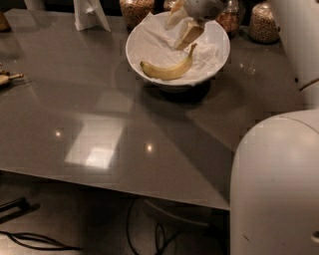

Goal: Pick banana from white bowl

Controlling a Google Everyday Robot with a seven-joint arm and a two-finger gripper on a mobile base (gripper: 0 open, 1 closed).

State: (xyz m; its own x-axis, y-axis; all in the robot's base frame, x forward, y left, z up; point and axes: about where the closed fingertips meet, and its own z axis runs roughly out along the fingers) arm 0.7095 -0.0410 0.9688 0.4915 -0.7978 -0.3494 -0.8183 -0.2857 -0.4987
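Note:
A yellow banana (168,70) with a brownish stem tip lies in the white bowl (219,55), on crumpled white paper, at the far middle of the grey table. My gripper (180,26) reaches down from the top edge into the bowl's far half. Its two tan fingers (188,33) are spread apart, just above and behind the banana's right stem end. They hold nothing.
Glass jars of grains (262,24) stand behind the bowl at the table's far edge. A white stand (89,15) is at the far left. A small object (6,78) lies at the left edge. My white arm (274,184) fills the right foreground.

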